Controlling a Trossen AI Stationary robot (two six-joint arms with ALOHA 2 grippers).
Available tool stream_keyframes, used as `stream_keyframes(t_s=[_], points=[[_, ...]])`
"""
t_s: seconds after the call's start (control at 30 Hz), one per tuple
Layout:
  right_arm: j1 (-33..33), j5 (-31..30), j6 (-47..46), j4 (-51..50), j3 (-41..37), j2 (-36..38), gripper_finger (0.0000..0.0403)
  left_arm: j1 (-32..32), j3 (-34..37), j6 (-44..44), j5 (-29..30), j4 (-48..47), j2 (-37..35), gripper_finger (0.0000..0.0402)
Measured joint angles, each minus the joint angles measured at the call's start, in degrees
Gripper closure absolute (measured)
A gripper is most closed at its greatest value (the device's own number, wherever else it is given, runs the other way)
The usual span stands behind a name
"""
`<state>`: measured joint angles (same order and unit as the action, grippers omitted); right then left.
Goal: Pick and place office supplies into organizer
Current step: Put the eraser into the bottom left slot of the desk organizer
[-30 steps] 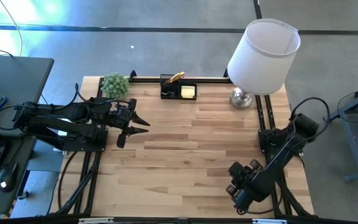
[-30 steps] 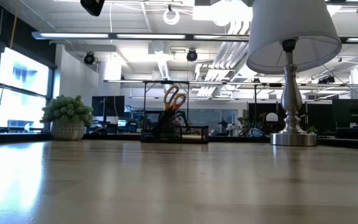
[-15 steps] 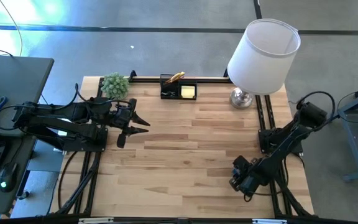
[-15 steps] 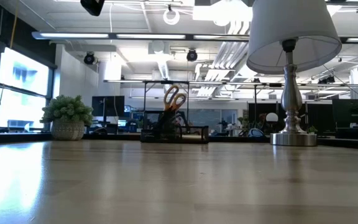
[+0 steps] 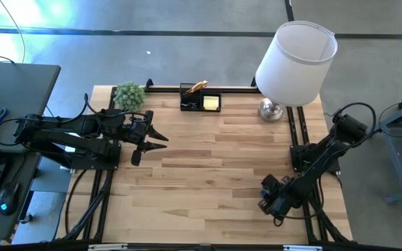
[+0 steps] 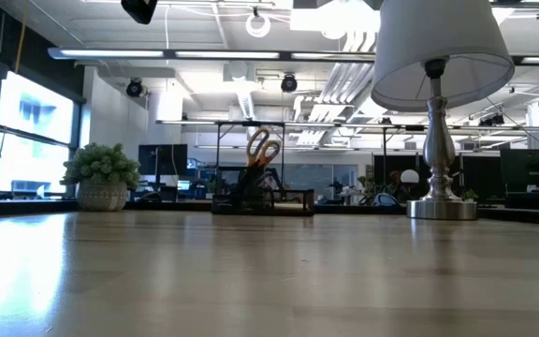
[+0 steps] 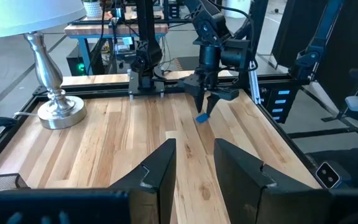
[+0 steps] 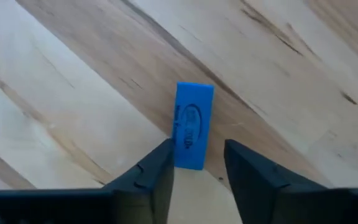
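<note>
Right wrist view: small blue block was seen lying flat on the counter, between the spread fingers of the right end effector, not yet pinched. Organizer at the counter's far edge was already loaded with scissors and sticky-note pad; the block was judged the item left. Left end effector was held spread over the counter's left side, well apart.

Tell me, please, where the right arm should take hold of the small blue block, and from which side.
Grip the small blue block across its two long edges, coming straight down from above. It lies flat on the table, a narrow rectangle, and the right gripper is already above it, jaws open, one finger toward each long edge.
</note>
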<state>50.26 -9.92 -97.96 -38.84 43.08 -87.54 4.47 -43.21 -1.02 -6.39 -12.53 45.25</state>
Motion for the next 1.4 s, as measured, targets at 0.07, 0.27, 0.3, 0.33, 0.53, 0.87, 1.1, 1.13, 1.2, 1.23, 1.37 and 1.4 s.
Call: stream_keyframes(t_s=[0.07,0.27,0.3,0.33,0.53,0.87,1.1,1.13,1.2,1.23,1.37,1.4], points=[[-0.02,-0.12,0.39,0.87,-0.01,-0.33,0.0281,0.00,-0.01,0.00,0.00,0.00,0.00,0.0305],[-0.02,-0.53,0.77,3.69,0.00,-1.60,0.0305,0.00,-0.01,0.02,0.00,-0.02,0.00,0.0305],[-0.02,-0.46,0.62,3.70,0.05,-2.02,0.0304,0.00,0.00,0.00,0.01,-0.04,0.00,0.0305],[-0.02,-0.22,0.51,3.77,0.15,-2.36,0.0302,0.00,-0.01,0.00,0.01,-0.04,0.00,0.0305],[-0.04,0.35,0.64,3.12,1.00,-3.85,0.0299,0.00,-0.01,0.00,0.02,-0.04,0.00,0.0305],[-3.04,-5.22,8.98,-10.73,12.56,-4.22,0.0388,0.00,0.01,0.00,0.00,0.09,0.00,0.0305],[-6.04,-4.81,14.49,-17.24,18.42,-4.16,0.0381,0.00,0.00,0.02,0.02,0.06,0.00,0.0305],[-6.08,-3.81,14.63,-17.58,18.45,-4.14,0.0377,0.00,0.00,0.01,0.00,0.04,0.00,0.0305],[-5.78,-1.78,14.69,-16.85,17.32,-4.09,0.0363,0.00,0.01,0.02,0.02,0.02,0.00,0.0305],[-5.46,-0.66,14.66,-15.79,16.40,-4.10,0.0354,0.00,0.01,0.01,0.01,0.01,0.00,0.0305],[-3.90,1.95,14.15,-10.92,13.00,-5.55,0.0304,0.00,-0.01,0.02,0.02,-0.04,0.00,0.0305],[-3.51,2.05,13.72,-9.87,12.25,-6.12,0.0291,0.00,0.01,0.02,0.01,-0.04,0.00,0.0305]])
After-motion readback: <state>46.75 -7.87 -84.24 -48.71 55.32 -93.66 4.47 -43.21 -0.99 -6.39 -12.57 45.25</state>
